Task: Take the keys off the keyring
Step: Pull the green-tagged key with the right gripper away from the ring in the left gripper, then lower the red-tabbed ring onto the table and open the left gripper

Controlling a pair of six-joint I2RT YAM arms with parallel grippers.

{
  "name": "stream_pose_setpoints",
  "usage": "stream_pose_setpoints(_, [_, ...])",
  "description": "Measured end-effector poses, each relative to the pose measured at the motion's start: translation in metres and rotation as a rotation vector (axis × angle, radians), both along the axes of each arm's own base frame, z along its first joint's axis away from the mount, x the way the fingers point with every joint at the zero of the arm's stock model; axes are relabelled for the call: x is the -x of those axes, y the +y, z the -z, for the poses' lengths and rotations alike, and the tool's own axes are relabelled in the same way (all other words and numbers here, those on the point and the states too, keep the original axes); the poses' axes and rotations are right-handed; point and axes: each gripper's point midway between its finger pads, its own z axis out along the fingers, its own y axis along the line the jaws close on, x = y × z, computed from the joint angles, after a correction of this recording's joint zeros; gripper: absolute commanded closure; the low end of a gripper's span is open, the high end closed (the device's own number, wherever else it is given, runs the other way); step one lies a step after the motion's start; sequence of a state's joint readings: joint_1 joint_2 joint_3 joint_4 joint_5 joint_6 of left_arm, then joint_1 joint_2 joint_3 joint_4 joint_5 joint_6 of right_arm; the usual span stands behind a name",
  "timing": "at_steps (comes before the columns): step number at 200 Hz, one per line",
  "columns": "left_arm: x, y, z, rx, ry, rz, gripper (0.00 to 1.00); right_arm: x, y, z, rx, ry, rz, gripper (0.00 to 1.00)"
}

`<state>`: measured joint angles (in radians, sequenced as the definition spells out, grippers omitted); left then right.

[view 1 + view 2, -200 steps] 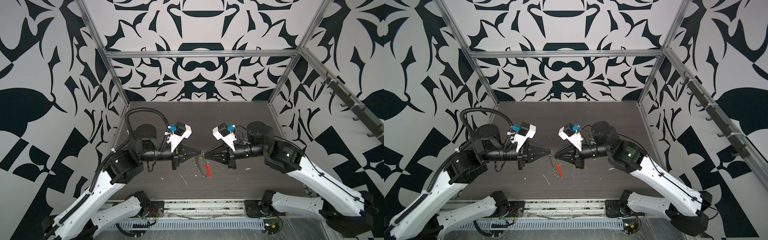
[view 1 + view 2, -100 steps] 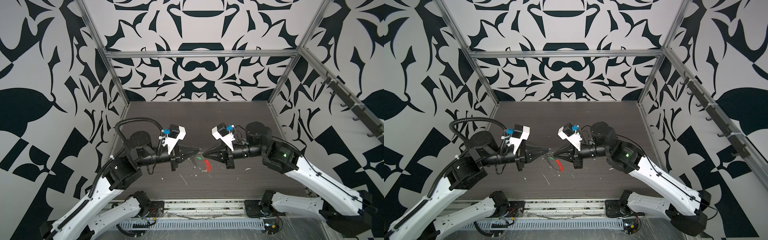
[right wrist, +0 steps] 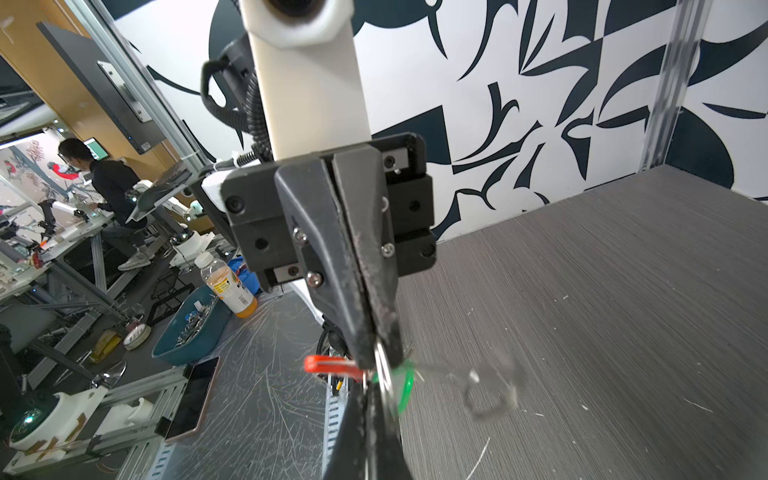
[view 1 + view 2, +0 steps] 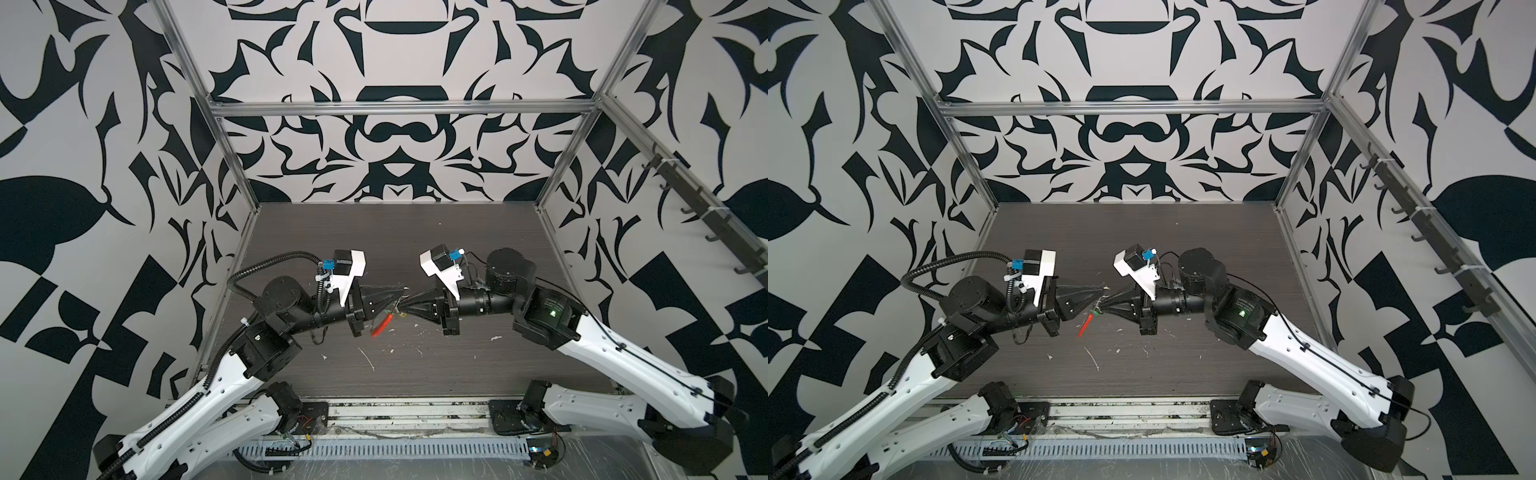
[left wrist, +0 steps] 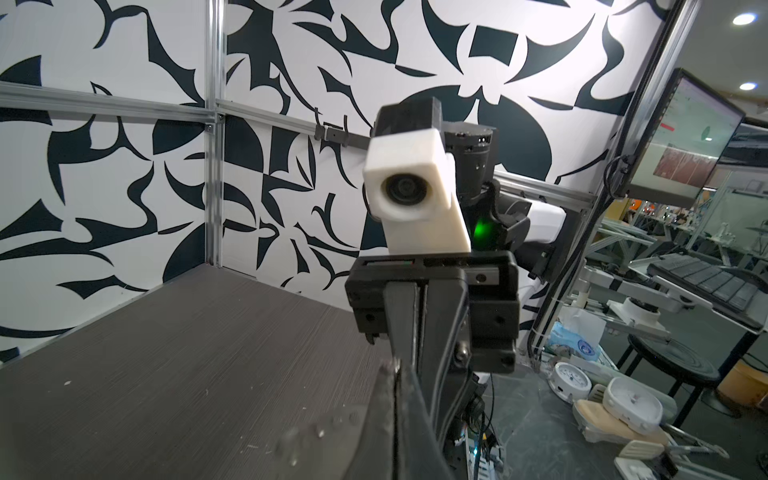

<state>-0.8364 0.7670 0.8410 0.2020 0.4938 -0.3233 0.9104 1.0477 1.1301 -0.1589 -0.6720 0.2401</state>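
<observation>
Keyring (image 3: 328, 366) with red segment, green key (image 3: 408, 384)

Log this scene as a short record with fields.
left end effector: shut, tip to tip with the right one
right end effector: shut
keyring: hangs from the joined tips, clear of the table, red segment lowest
green key tag: at the tips, beside a silver ring
grip: unclear which end effector pinches what

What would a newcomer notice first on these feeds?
The left gripper and right gripper, both shut, meet tip to tip above the middle of the table. The red segment of the keyring dangles just below them, and the right wrist view shows a green key tag at the pinch. Bold black-and-white walls surround everything.
</observation>
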Motion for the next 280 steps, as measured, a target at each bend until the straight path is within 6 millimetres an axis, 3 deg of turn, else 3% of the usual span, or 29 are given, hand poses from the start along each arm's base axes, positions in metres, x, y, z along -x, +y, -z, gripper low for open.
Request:
stream_pose_setpoints(44, [-0.002, -0.003, -0.003, 0.048, 0.034, 0.015, 1.0, -0.005, 0.002, -0.002, -0.02, -0.002, 0.024, 1.0])
stream_pose_setpoints(77, [-0.001, 0.008, -0.009, 0.064, 0.018, -0.027, 1.0, -0.007, -0.002, -0.002, -0.02, -0.008, 0.046, 1.0])
stream_pose_setpoints(131, [-0.002, 0.027, -0.006, 0.036, -0.009, -0.129, 1.0, -0.003, -0.026, -0.002, -0.019, -0.034, 0.131, 1.0])
stream_pose_setpoints(190, [-0.02, 0.043, 0.01, -0.01, 0.021, -0.287, 1.0, -0.019, -0.054, 0.006, 0.018, -0.086, 0.311, 1.0])
stream_pose_setpoints(225, [-0.038, 0.048, 0.042, -0.062, 0.077, -0.382, 1.0, -0.028, -0.063, 0.026, 0.065, -0.079, 0.388, 1.0])
stream_pose_setpoints(280, [-0.076, 0.061, 0.129, -0.188, 0.284, -0.6, 1.0, -0.04, -0.067, 0.097, 0.205, 0.001, 0.454, 1.0])
